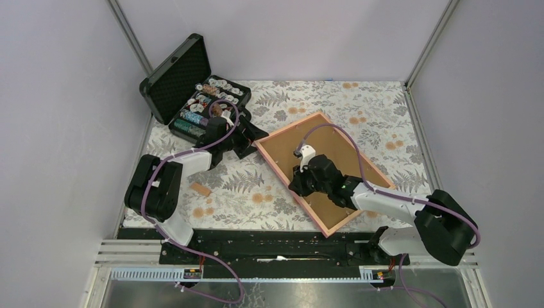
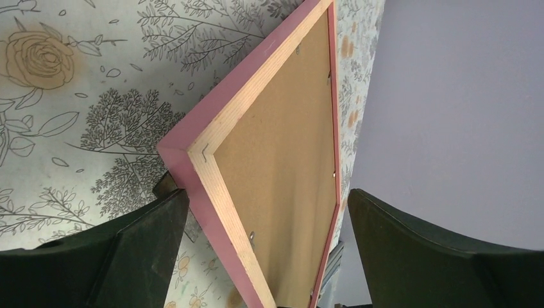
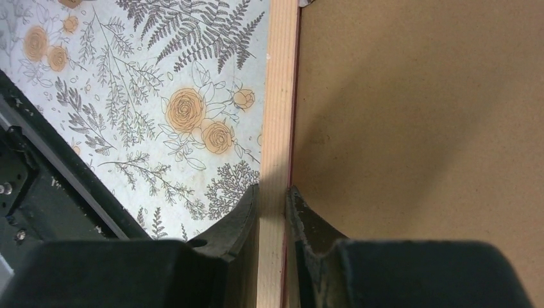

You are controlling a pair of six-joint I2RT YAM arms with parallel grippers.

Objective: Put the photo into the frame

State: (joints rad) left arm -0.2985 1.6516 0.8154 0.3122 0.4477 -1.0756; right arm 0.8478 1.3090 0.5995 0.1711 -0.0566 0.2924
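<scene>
The frame [image 1: 287,129] lies back side up on the flowered tablecloth, and a brown backing board [image 1: 340,144] fills it. The photo is out of view. My right gripper [image 1: 296,187] is shut on the frame's near-left rail. In the right wrist view the pale wooden rail [image 3: 282,96] runs between the pinched fingers of that gripper [image 3: 274,192], with the board [image 3: 417,128] to its right. My left gripper [image 1: 251,138] stands open at the frame's left corner. In the left wrist view the corner and rail [image 2: 218,186] sit between the wide-apart fingers of that gripper [image 2: 266,199].
A black foam-lined case [image 1: 176,77] stands open at the back left, filled with several small items. A small tan piece [image 1: 201,189] lies on the cloth near the left arm. A black rail [image 1: 269,247] runs along the near table edge.
</scene>
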